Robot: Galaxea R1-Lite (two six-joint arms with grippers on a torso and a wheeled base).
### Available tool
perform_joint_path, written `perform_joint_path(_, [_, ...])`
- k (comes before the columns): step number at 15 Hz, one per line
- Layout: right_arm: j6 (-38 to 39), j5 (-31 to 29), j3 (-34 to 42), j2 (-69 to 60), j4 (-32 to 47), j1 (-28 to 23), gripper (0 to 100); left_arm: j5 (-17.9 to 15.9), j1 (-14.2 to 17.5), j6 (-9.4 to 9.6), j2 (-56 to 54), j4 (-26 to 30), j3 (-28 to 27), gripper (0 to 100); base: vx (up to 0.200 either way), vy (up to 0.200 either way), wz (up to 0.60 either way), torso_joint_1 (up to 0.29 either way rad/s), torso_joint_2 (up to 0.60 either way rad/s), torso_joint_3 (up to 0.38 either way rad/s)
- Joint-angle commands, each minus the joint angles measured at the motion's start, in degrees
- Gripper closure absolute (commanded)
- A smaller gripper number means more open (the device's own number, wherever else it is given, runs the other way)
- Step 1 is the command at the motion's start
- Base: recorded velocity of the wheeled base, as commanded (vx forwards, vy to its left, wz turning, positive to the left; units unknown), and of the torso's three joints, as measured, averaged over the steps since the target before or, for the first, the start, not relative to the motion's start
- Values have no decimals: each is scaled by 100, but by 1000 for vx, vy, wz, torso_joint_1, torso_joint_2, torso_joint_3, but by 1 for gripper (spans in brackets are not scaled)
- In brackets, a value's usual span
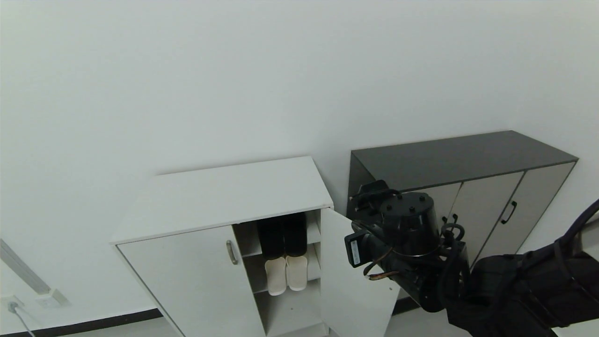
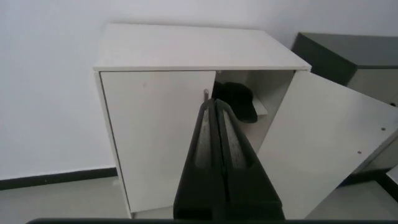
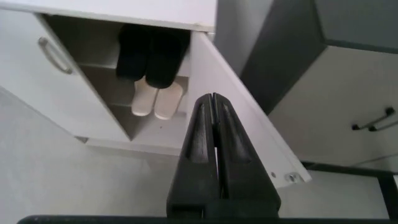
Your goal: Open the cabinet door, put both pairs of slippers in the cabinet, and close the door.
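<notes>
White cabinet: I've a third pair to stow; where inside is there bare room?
The bottom compartment, below the white slippers, is bare. The upper shelf is crowded by the black slippers, the middle shelf by the white pair. The cabinet top is bare too.

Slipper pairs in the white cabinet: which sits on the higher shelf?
The black pair of slippers, on the upper shelf; the cream pair lies on the shelf below.

Left pincer pressed closed, right pincer likewise, right arm raised, seemingly bent
</notes>
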Motion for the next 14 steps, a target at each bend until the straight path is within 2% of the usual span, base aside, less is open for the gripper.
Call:
perform_joint_path(1, [4, -3, 5, 25, 9, 3, 100, 2, -5, -1, 7, -1, 1, 100, 0, 0, 0, 0, 0, 0])
perform_joint_path(3, [-5, 5, -4, 25, 9, -23, 100, 2, -5, -1, 7, -1, 9, 100, 0, 0, 0, 0, 0, 0])
perform_joint_path(10, [-66, 5, -4, 95, -18, -146, 100, 2, -5, -1, 7, -1, 1, 100, -200, 0, 0, -1, 3, 2])
perform_joint_path(14, [-75, 23, -48, 95, -26, -419, 100, 2, -5, -1, 7, -1, 1, 100, 0, 0, 0, 0, 0, 0])
